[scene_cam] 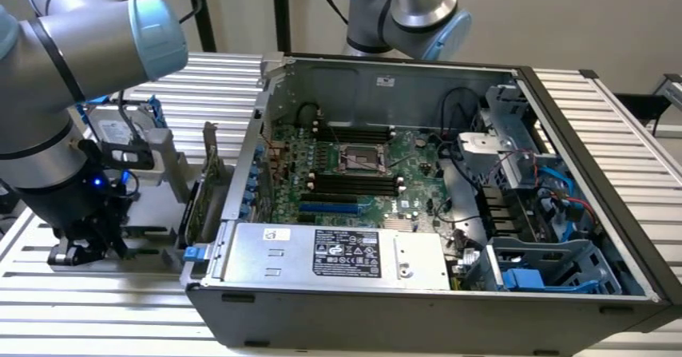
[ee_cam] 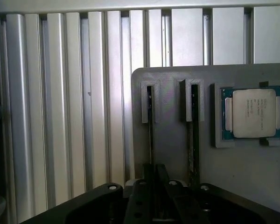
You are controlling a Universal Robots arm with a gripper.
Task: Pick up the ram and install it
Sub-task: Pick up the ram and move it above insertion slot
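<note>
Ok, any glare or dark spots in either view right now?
Exterior view: even light, though the gripper sits in shadow at the exterior view's left. Wrist view: the table slats glare bright, the gripper body is dark, and the processor lid shines mildly.

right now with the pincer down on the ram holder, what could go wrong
The pincer sits over one ram stick; the second stick in the next slot could be knocked.
A tilted pull may bind it in its narrow slot and drag the grey holder, jolting the processor.
</note>
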